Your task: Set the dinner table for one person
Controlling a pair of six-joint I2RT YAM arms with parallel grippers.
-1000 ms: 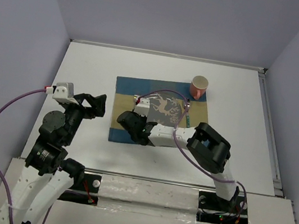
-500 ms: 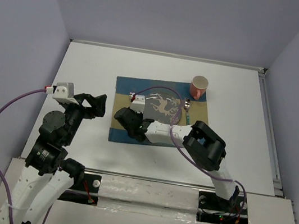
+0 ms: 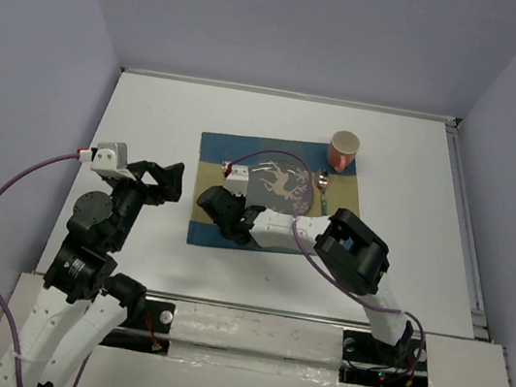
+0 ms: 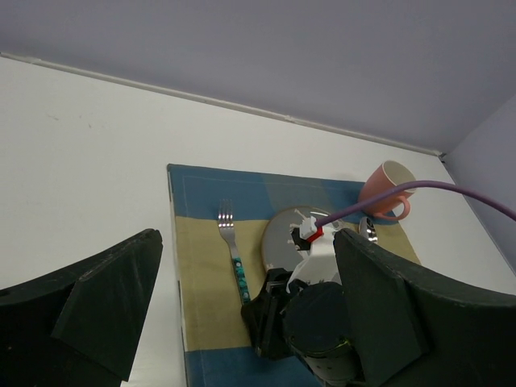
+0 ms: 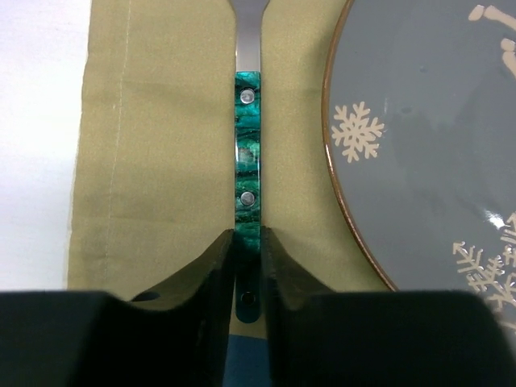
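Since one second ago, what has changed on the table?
The right gripper, closed on the fork, slid left along the placemat, uncovering more of the plate. The left gripper, mug and spoon stayed put.

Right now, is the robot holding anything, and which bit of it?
No. The right gripper is letting go of the fork at the bottom end of its green handle. The left gripper is open and holds nothing.
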